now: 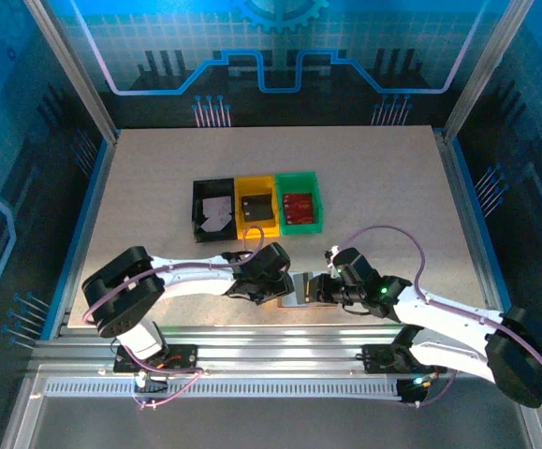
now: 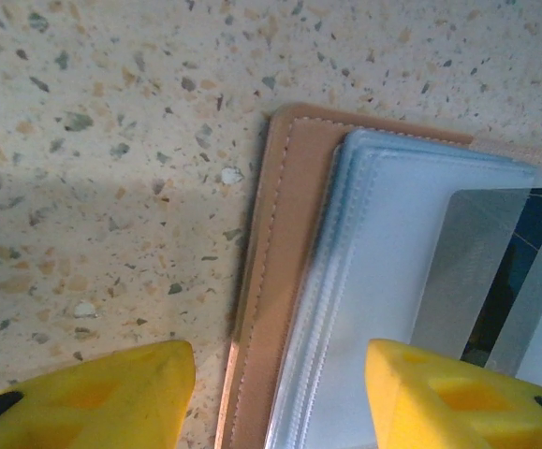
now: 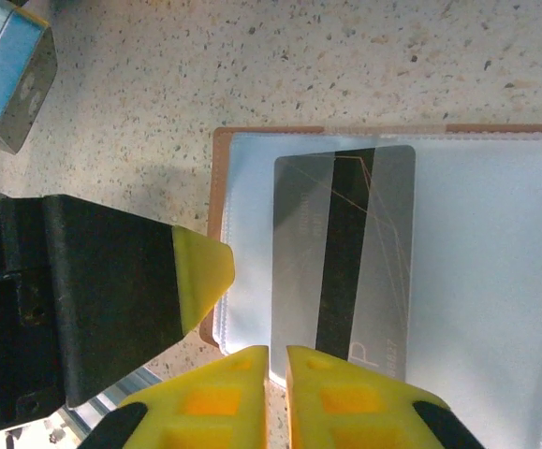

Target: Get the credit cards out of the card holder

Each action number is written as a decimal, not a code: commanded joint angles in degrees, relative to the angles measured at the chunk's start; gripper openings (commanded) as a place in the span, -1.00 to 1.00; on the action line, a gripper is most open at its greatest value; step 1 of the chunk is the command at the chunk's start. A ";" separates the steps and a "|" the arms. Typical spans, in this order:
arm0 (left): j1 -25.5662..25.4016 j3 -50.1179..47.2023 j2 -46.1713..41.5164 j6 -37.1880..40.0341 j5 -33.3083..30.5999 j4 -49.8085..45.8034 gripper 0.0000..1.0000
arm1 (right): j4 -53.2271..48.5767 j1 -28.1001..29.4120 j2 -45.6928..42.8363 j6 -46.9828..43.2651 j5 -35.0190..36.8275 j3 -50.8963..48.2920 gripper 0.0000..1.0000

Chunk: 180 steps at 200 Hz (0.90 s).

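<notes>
Tan leather runs up between the fingers of my left gripper (image 2: pixel 278 374): the stitched edge of the card holder (image 2: pixel 275 234), lying open and flat on the speckled table (image 2: pixel 111 140), with its clear sleeves fanned out under the right-hand finger. Those fingers stand well apart with nothing clamped between them. I read that as a hold-down, pinning the wallet so it does not slide when a card is pulled. In the right wrist view one yellow fingertip (image 3: pixel 203 276) of that gripper sits just at the holder's edge. My right gripper (image 3: pixel 277 393) has its fingers drawn together, with only a thin slit between them. Directly ahead of their tips lies the grey credit card (image 3: pixel 345 253), dark stripe up, tucked inside one of the sleeves rather than resting on top. Its near edge runs in under the tips. Whether they have nipped that edge I cannot tell (the pads hide it). Well beyond both sets of fingers, the row of trays (image 1: pixel 256 180) seems to hold flat pieces already, so I judge this card is one of the last to lift.
</notes>
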 commanded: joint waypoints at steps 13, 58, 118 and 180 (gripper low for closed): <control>-1.19 -0.81 5.70 -1.64 1.77 3.10 0.07 | 2.21 -1.59 1.46 0.56 0.76 -2.14 -0.84; -2.03 -2.83 8.18 -3.01 2.82 6.41 0.07 | 0.71 -3.64 1.77 0.48 2.69 -3.79 -0.94; -2.78 -3.35 10.94 -3.81 3.77 8.93 0.07 | -3.29 -6.52 2.31 -0.27 3.71 -4.25 -1.00; -3.32 -4.00 13.24 -4.59 4.74 11.25 0.07 | -7.89 -7.69 -0.41 -3.92 0.87 -0.39 -0.99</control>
